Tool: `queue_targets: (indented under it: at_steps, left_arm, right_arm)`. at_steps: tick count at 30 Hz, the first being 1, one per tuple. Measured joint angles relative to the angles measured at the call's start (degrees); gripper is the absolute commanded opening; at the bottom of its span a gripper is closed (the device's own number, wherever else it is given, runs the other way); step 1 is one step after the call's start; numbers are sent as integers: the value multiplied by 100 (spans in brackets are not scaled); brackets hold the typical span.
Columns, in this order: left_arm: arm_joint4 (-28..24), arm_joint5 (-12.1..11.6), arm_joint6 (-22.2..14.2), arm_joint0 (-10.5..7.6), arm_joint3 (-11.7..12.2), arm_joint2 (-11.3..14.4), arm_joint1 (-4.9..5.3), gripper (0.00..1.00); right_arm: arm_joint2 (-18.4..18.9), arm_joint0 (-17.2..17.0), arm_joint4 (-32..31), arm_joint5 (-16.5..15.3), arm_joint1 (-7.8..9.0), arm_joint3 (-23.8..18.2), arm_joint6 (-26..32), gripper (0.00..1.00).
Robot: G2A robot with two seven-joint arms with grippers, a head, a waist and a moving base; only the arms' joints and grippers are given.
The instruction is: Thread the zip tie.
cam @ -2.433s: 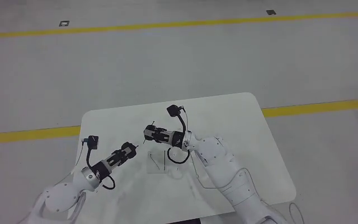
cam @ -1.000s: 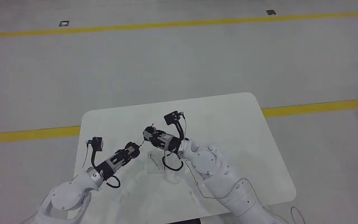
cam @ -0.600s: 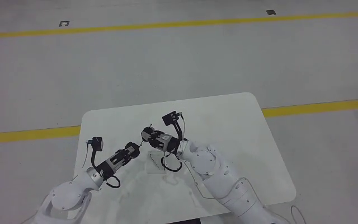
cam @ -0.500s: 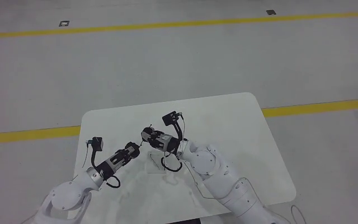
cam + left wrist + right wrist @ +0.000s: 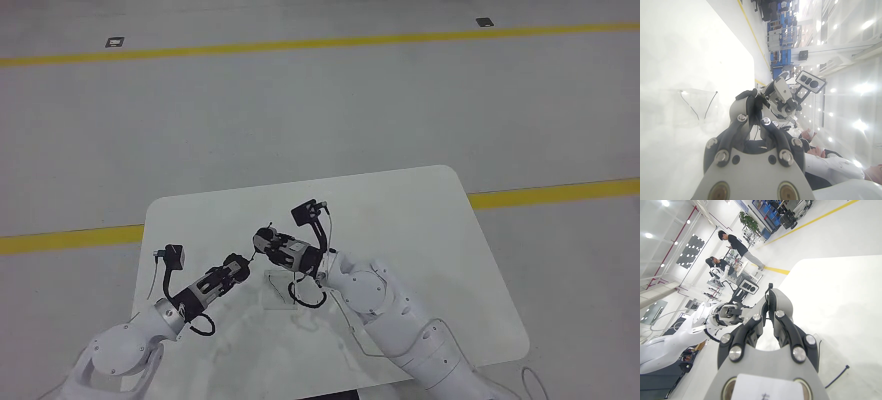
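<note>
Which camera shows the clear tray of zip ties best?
Left wrist view: the clear tray and both zip ties inside sit unobstructed. Top view shows it small; right wrist view catches one zip tie.

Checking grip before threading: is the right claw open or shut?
Shut on the zip tie: the right claw pinches its black strip, head sticking out past the fingertips.

Zip tie [image 5: 769, 294] black; table [image 5: 420, 210] white; floor [image 5: 300, 110] grey, yellow stripes [image 5: 300, 45].

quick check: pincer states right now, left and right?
Left pincer: closed; whether it holds anything cannot be told.
Right pincer: closed on a black zip tie.
</note>
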Motion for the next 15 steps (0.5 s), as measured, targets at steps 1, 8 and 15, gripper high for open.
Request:
queue_targets:
  at_steps: [1, 8, 15]
  left_arm:
    - [0, 0, 0, 0, 0, 0, 0, 0]
    - [0, 0, 0, 0, 0, 0, 0, 0]
    - [0, 0, 0, 0, 0, 0, 0, 0]
  right_arm:
    - [-4, 0, 2, 0, 5, -2, -6, 0]
    - [7, -9, 38, 0, 42, -8, -38, 0]
    - [-2, -2, 77, 0, 79, 3, -28, 0]
